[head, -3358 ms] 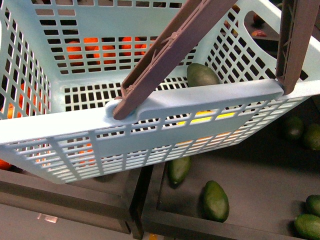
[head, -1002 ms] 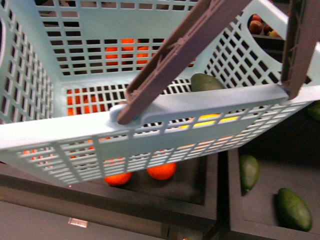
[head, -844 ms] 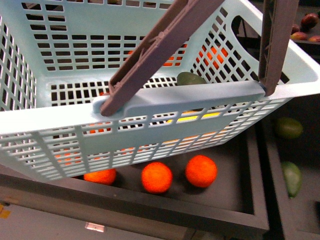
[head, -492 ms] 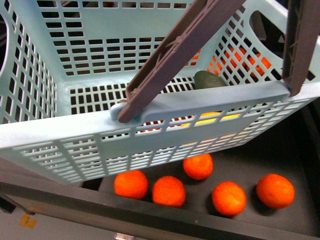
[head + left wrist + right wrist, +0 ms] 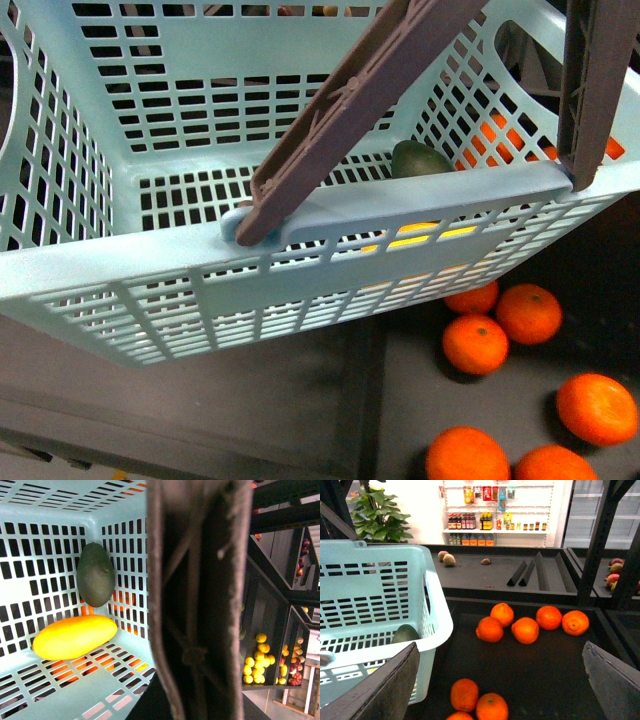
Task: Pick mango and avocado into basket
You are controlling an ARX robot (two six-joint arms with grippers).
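Both task fruits are inside the basket. In the left wrist view the mango and the avocado lie on the slotted floor in one corner, touching or nearly so. Their long axes are roughly crosswise, the avocado's narrow end near the mango's flank. In the front view only the avocado's top shows above the near rim, with yellow showing through the slots below.

The basket hangs tilted above a dark bin of oranges, its handles raised. The left wrist camera looks straight along a handle bar, which suggests the left arm carries the basket. The left end effector shows at the bottom of that view, its fingers on either side of the bar.

The right end effector is released, jaws spread wide, holding nothing. It sits beside the basket's wall, over the oranges, with the fruits to its basket side.

Judgement: picking appears complete. Any coming move turns on the left arm's hold of the handle and on keeping the basket level enough.
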